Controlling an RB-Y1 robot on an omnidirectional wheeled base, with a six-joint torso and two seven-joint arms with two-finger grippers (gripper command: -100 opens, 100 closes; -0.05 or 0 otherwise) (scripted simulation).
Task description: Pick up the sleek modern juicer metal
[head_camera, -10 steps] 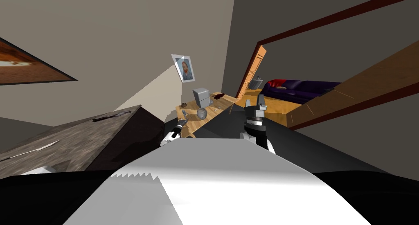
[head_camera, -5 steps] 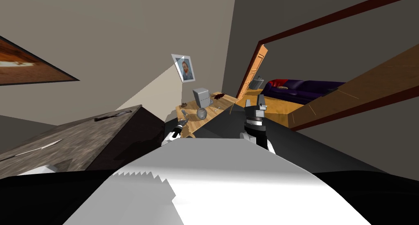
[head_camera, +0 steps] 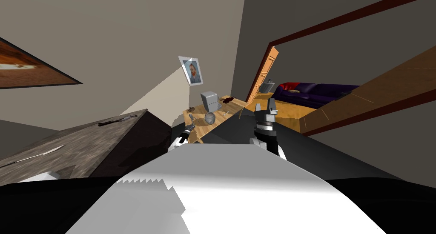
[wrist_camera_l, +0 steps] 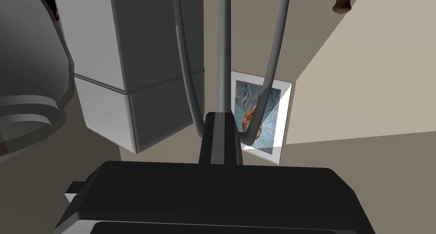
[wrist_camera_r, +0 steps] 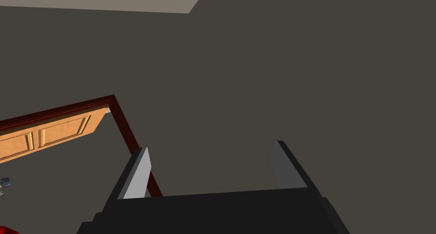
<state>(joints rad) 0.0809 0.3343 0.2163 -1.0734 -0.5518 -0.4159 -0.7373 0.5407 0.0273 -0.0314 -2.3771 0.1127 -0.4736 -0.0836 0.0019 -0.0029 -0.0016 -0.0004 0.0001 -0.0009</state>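
Observation:
The juicer [wrist_camera_l: 223,52] is a thin grey metal thing with a straight middle rod between two curved wires. It lies small on the wooden table [head_camera: 198,135] as juicer [head_camera: 192,116]. My left gripper [wrist_camera_l: 219,114] is shut, and the rod rises straight out from between its dark fingers [wrist_camera_l: 211,138]. In the head view the left gripper [head_camera: 190,124] reaches over the table's near edge. My right gripper [head_camera: 266,106] is raised to the right of the table. It stands open and holds nothing, as the right wrist view of the gripper [wrist_camera_r: 210,159] confirms.
A grey box [head_camera: 209,100] and a round grey vessel [head_camera: 209,117] stand just beyond the juicer; from the left wrist the box [wrist_camera_l: 136,65] is close beside the wires. A dark counter [head_camera: 127,138] with knives lies to the left. An open doorway [head_camera: 272,82] is at the right.
My left gripper has closed on the juicer's rod. Both arms and the things on the table stay where they were.

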